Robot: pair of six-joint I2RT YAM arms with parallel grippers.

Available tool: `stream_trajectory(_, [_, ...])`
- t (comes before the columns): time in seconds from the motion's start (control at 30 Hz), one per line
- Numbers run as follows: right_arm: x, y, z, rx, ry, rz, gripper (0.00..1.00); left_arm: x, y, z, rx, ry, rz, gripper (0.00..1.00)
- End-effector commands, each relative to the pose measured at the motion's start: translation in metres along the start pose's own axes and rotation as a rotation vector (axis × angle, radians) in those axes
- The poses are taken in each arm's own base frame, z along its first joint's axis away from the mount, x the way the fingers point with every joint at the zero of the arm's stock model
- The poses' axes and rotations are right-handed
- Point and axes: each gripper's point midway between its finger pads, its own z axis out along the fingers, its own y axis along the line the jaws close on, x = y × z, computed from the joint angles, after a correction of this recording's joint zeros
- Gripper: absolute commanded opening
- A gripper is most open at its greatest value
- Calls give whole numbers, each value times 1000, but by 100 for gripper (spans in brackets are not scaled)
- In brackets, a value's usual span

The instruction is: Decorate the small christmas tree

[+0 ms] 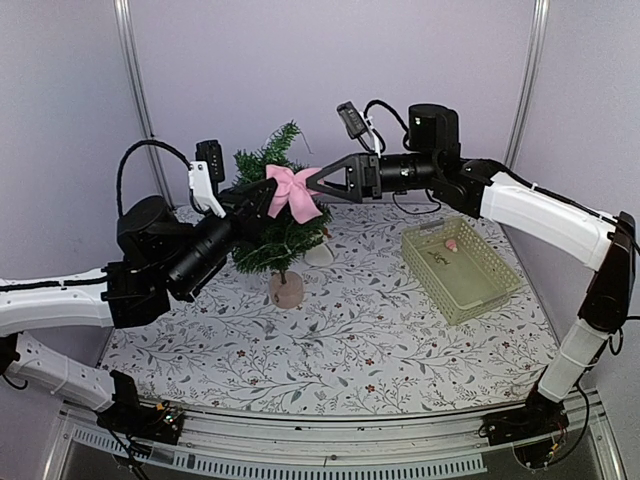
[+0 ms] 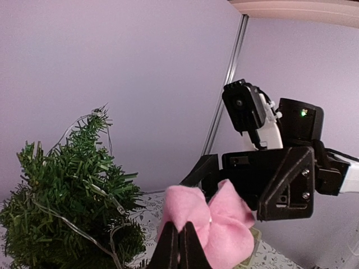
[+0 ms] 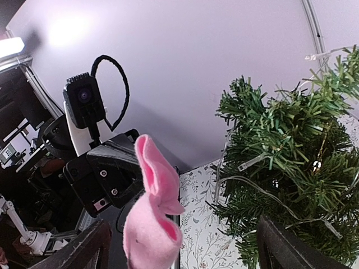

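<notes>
The small christmas tree (image 1: 268, 225) stands on its pale base (image 1: 287, 290) at the back middle of the table, with a thin light string on its branches. It also shows in the left wrist view (image 2: 67, 196) and the right wrist view (image 3: 286, 162). My left gripper (image 1: 270, 192) is shut on a pink felt bow (image 1: 295, 195) and holds it up in front of the tree. My right gripper (image 1: 315, 184) is open, its fingers wide apart on either side of the bow (image 3: 151, 224), tips facing the left gripper.
A pale green basket (image 1: 490, 290) stands at the right with a small pink item (image 1: 452, 245) inside. A small white object (image 1: 318, 255) lies behind the tree's base. The table has a floral cloth (image 1: 350, 340), and purple walls close off the back.
</notes>
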Motion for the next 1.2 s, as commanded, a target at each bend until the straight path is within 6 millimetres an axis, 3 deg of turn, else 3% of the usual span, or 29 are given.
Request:
stream_trajectory(0.0, [3,21,13,-30,19,-36,92,-6,-2,2,-38,-20,3,0])
stream_trajectory(0.13, [8,18,18,-1,36,-42,92,-7,-3,1,-42,-27,3,0])
stream_trajectory(0.2, [10,7,21,51,39,-22,84,-8,-5,1,-33,-30,3,0])
stream_trajectory(0.3, [11,-7,22,113,30,0,58,-8,-6,1,-25,-29,2,0])
stream_trajectory(0.33, [10,-12,21,141,22,6,43,-7,-5,0,-26,-29,3,0])
stream_trajectory(0.5, [6,-10,14,158,-7,-15,5,-9,-6,-4,-13,-23,8,0])
stream_trajectory(0.53, [5,-9,13,157,-8,-18,0,-10,-6,-5,-12,-24,4,8])
stream_trajectory(0.63, [9,-13,4,154,0,-7,0,-21,0,-11,-32,-40,-11,45])
stream_trajectory(0.8, [24,-19,-21,150,25,-16,0,-40,27,-31,-104,-54,-38,79])
stream_trajectory(1.0, [33,-19,-15,96,62,-95,0,-53,62,-57,-182,-82,-56,84])
stream_trajectory(1.17, [32,-26,2,16,61,-45,0,-55,70,-63,-195,-82,-54,83])
